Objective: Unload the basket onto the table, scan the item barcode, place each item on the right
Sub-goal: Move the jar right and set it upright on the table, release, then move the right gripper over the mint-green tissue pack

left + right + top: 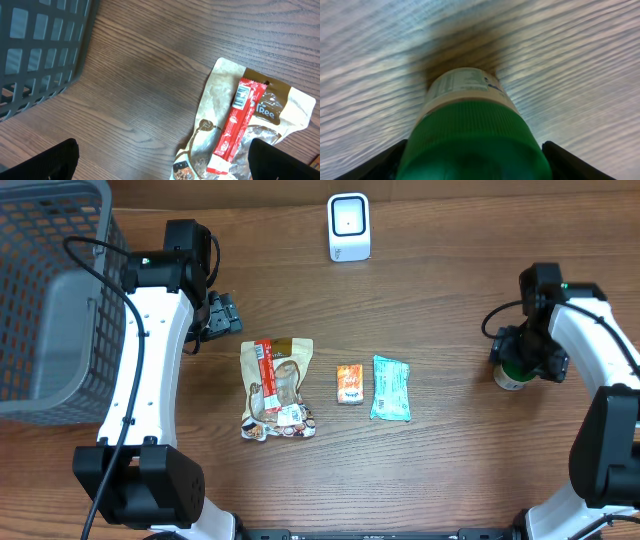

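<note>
A white bottle with a green cap (pixel 510 378) stands upright on the table at the far right. My right gripper (pixel 526 356) sits over it. In the right wrist view the cap (pixel 470 135) fills the space between the two fingers, and a thin strip of table shows between the cap and the right finger (pixel 570 162). The jaws stand open around the bottle. The white barcode scanner (pixel 349 226) stands at the back centre. My left gripper (pixel 222 315) hangs open over bare wood left of a tan snack bag (pixel 220 100), with nothing between its fingers.
A red wrapper bar (pixel 265 368) lies on the snack bag (pixel 277 390). An orange packet (pixel 349 384) and a teal packet (pixel 391 388) lie mid-table. A grey mesh basket (pixel 50 290) fills the far left, its corner close to my left gripper (pixel 162 165).
</note>
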